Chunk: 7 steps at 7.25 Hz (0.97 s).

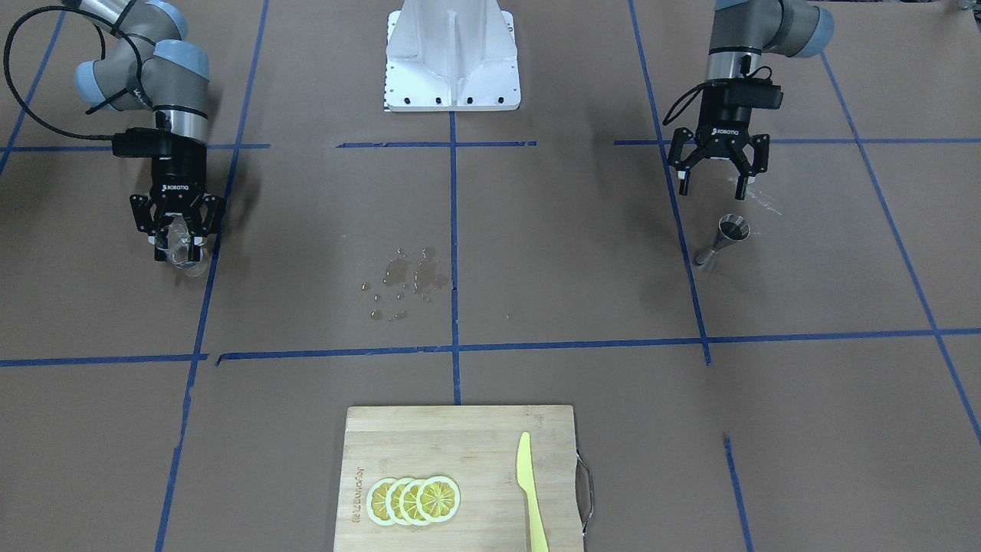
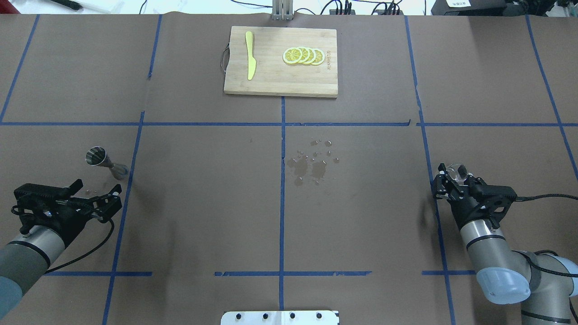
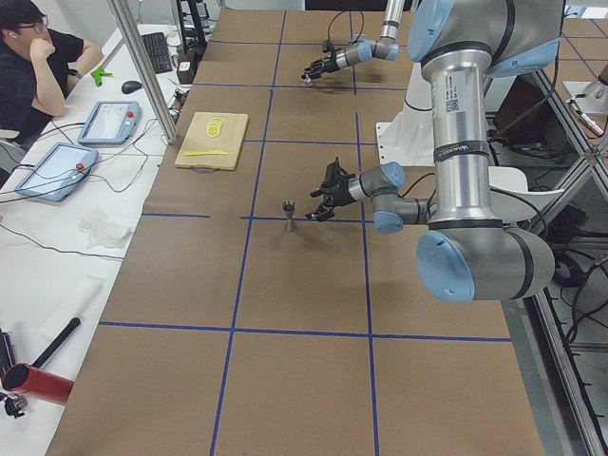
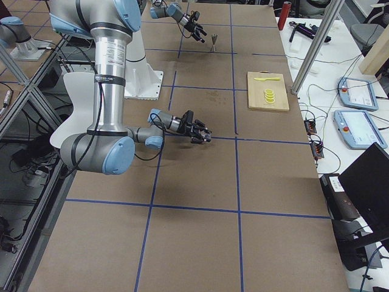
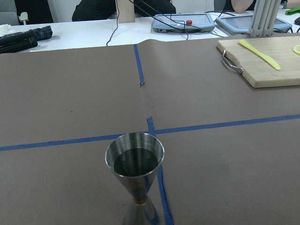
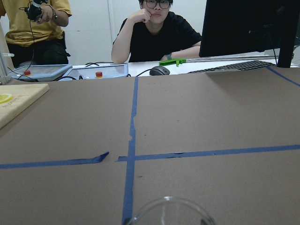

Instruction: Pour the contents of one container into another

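The clear glass cup (image 1: 179,249) is held in my right gripper (image 1: 177,239), which is shut on it low over the table at my right. Its rim (image 6: 168,213) shows at the bottom of the right wrist view. In the overhead view the cup (image 2: 457,173) sticks out past the right gripper (image 2: 453,179). The grey metal jigger (image 1: 723,241) stands upright on my left side, with dark liquid visible in its top cone (image 5: 135,161). My left gripper (image 1: 713,188) is open, just behind the jigger (image 2: 101,160) and apart from it.
Spilled drops (image 1: 405,280) wet the paper at the table's middle. A wooden cutting board (image 1: 429,437) with lemon slices (image 1: 414,500) and a yellow knife (image 1: 530,491) lies at the far edge. People sit beyond the table.
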Motion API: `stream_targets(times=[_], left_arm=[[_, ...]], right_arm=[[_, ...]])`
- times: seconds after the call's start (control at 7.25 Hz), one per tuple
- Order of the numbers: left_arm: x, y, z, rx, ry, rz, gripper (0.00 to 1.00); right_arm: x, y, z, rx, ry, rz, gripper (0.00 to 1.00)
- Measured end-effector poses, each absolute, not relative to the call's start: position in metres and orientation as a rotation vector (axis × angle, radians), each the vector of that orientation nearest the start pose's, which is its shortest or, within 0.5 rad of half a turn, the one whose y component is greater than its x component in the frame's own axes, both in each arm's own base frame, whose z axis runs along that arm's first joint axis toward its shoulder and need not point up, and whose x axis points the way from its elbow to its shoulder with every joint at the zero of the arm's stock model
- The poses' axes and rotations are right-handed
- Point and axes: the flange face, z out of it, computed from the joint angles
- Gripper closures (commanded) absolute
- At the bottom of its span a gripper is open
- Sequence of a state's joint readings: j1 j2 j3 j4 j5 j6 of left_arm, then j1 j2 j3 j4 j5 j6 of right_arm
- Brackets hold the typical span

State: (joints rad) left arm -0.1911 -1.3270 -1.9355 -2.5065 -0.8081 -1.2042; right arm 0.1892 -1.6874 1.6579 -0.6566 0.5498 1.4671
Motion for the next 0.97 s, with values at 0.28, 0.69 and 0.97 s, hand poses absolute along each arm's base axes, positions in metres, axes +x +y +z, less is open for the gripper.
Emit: stream_targets(times=[0.28,0.69,0.97], left_arm=[[0.3527,-0.2743,0.4762,0.934,0.771,-0.249,0.0],[0.3525,-0.2743,0.4756,0.934,0.772,-0.25,0.0],[0.3523,-0.2741,0.4738,0.933,0.776,-0.25,0.0]], right_arm=[[-0.3981,-0.2972,0.5564,1.062,-0.653,0.518,0.29],[-0.3979,-0.2973,0.5564,1.062,-0.653,0.518,0.0],[-0.3979,-0.2973,0.556,1.063,-0.652,0.516,0.0]])
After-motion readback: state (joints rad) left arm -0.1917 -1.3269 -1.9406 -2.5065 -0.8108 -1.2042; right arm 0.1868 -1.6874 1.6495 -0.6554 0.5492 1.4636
